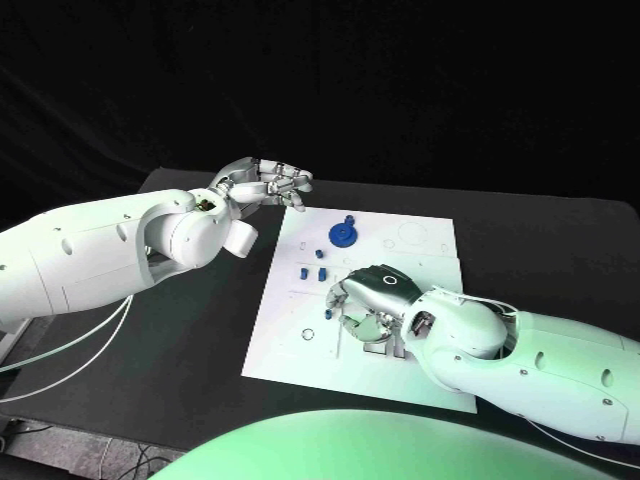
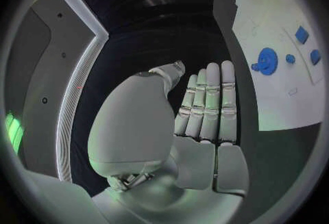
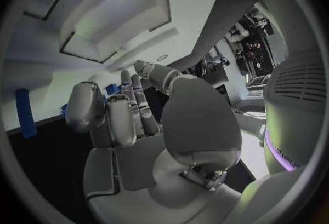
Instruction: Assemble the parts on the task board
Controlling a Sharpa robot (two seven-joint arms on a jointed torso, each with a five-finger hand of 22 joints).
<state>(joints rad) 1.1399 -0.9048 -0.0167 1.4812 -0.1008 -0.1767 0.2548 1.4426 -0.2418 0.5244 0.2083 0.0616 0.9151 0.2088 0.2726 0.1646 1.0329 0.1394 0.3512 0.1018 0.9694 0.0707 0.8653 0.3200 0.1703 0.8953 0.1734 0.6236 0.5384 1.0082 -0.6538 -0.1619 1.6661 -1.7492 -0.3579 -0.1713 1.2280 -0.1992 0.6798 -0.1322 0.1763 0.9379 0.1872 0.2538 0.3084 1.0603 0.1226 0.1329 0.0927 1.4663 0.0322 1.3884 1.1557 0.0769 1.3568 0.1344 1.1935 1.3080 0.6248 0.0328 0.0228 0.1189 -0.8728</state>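
At table centre: white task board (image 1: 407,240), long side running from six to twelve o'clock, black table (image 1: 580,250) bare on all sides of it.

Item 1, blue gear (image 1: 345,234): lies toward the board's twelve o'clock end, apparently not yet in place; also seen in the left wrist view (image 2: 266,61).

Item 2, small blue parts (image 1: 313,270): a loose cluster at about nine o'clock of board centre, just clear of the right hand. They look unplaced.

Item 3, right hand (image 1: 366,300): over board centre, palm down, fingers curled toward the surface near drawn rectangular outlines. Whether it holds anything cannot be told; the wrist view shows fingers partly bent with nothing plainly between them.

Item 4, left hand (image 1: 270,182): raised off the board's ten o'clock corner, over bare table, fingers straight together and grasping nothing.

Progress, by judgement: early to middle; gear not yet seated, small parts remaining.

Clearance: the right arm occupies three to four o'clock; the left arm occupies nine o'clock; the board's six o'clock edge lies near the table edge.
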